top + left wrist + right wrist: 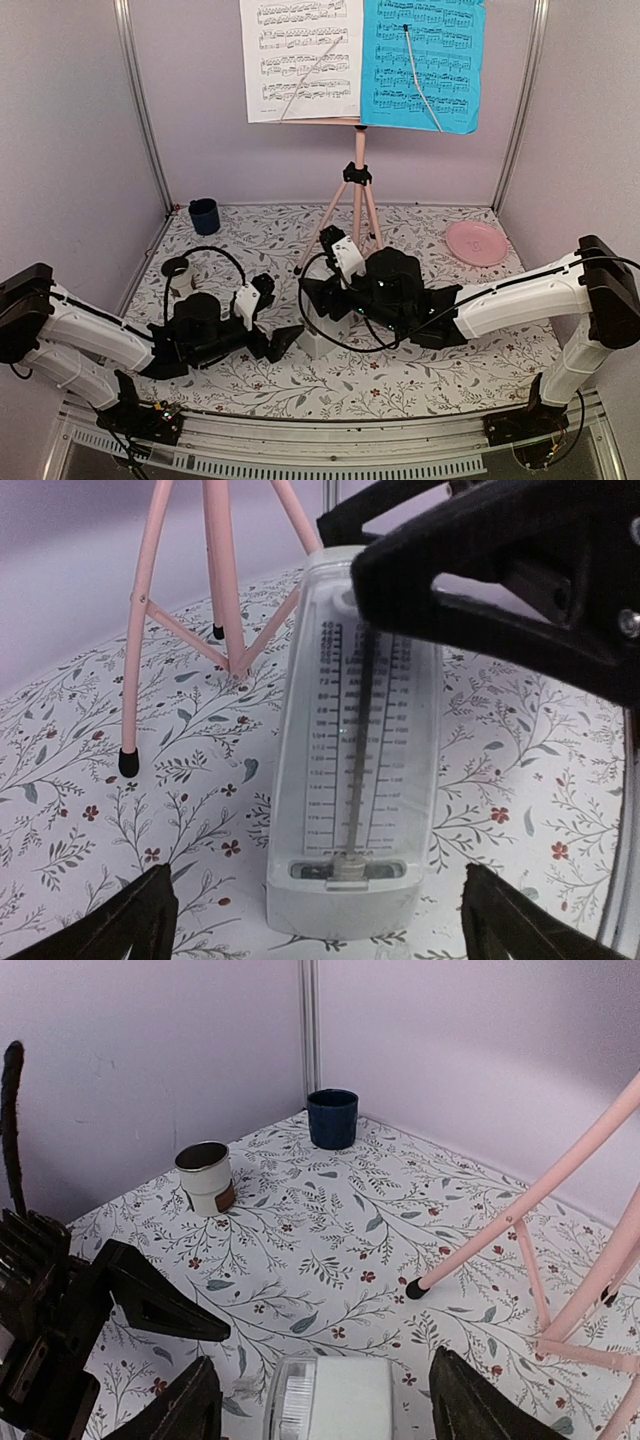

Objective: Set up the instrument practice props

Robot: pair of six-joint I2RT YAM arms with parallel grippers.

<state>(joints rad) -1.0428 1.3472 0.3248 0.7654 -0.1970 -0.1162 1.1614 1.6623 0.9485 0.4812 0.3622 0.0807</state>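
Note:
The white pyramid-shaped metronome (322, 343) stands upright on the flowered cloth between my two arms. In the left wrist view the metronome (350, 780) faces me, scale and pendulum showing. My left gripper (320, 910) is open, its fingers wide of the base on both sides, not touching it. My right gripper (325, 1380) hangs over the metronome's top (335, 1400), open, with a gap on each side. Behind stands the pink tripod music stand (357, 190), carrying a white sheet (300, 60) and a bright blue sheet (422, 62) of music.
A dark blue cup (204, 215) sits in the back left corner, with a small white can (180, 275) nearer. A round pink plate (476, 242) lies at the back right. The tripod's legs (520, 1215) spread just behind the metronome. Walls close three sides.

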